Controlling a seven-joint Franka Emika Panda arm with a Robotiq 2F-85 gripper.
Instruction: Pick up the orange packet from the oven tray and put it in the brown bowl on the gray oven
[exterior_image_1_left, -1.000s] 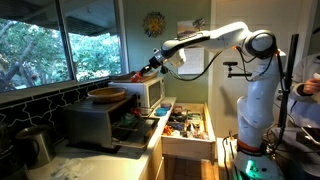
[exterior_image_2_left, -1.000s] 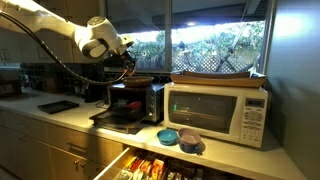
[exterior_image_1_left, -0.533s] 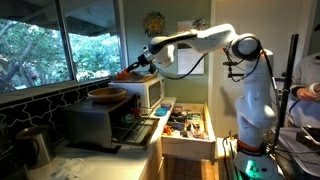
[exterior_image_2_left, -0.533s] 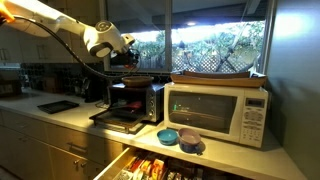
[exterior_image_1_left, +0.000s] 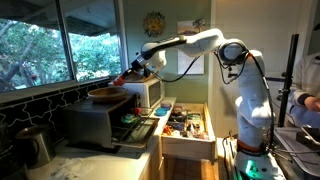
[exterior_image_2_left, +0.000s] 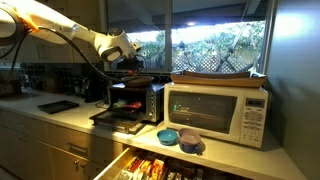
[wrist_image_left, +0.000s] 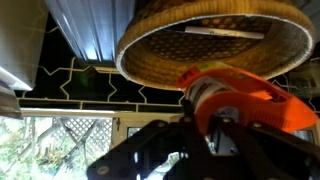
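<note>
Packet: the small, soft orange-red packet is off the tray and held in the air close above the bowl.
Gripper: the dark gripper (wrist_image_left: 222, 128) is clamped on the packet.
Handling: it is probably light, limp and slippery, so a pinch across its middle suits it.
Bowl: the wide, shallow brown woven bowl (wrist_image_left: 135, 50) sits on top of the boxy gray toaster oven (exterior_image_1_left: 92, 122).
Tray: the flat dark oven tray (exterior_image_2_left: 118, 117) lies at the oven's open front.
Surface: the pale tabletop (exterior_image_2_left: 30, 102) also carries a white microwave (exterior_image_2_left: 218, 112).
Room: a kitchen with large windows (exterior_image_1_left: 60, 45) behind.
</note>
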